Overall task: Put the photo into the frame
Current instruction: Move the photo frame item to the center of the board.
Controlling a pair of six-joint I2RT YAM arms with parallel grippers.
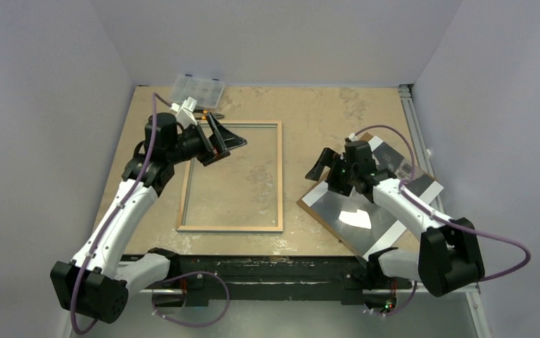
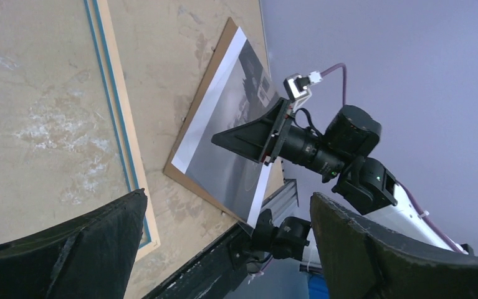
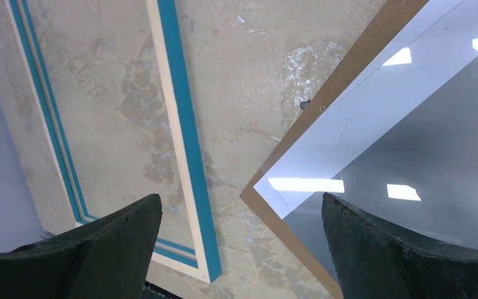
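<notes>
The frame [image 1: 279, 176] lies flat at the table's centre-left, light wood side up, with blue showing along its edges in the wrist views [image 2: 121, 124] [image 3: 183, 143]. The photo [image 1: 355, 204], a glossy grey print with a white border, lies face up and turned at an angle on the brown cardboard backing board [image 3: 354, 62] at the right. My left gripper [image 1: 226, 137] is open and empty above the frame's far left corner. My right gripper [image 1: 321, 165] is open and empty, above the photo's left corner [image 3: 267, 187]. The photo also shows in the left wrist view [image 2: 230, 124].
A clear plastic box [image 1: 198, 88] sits at the back left by the wall. A metal rail [image 1: 413, 127] runs along the table's right edge. A black bar [image 1: 267, 267] lines the near edge. Walls close in on three sides.
</notes>
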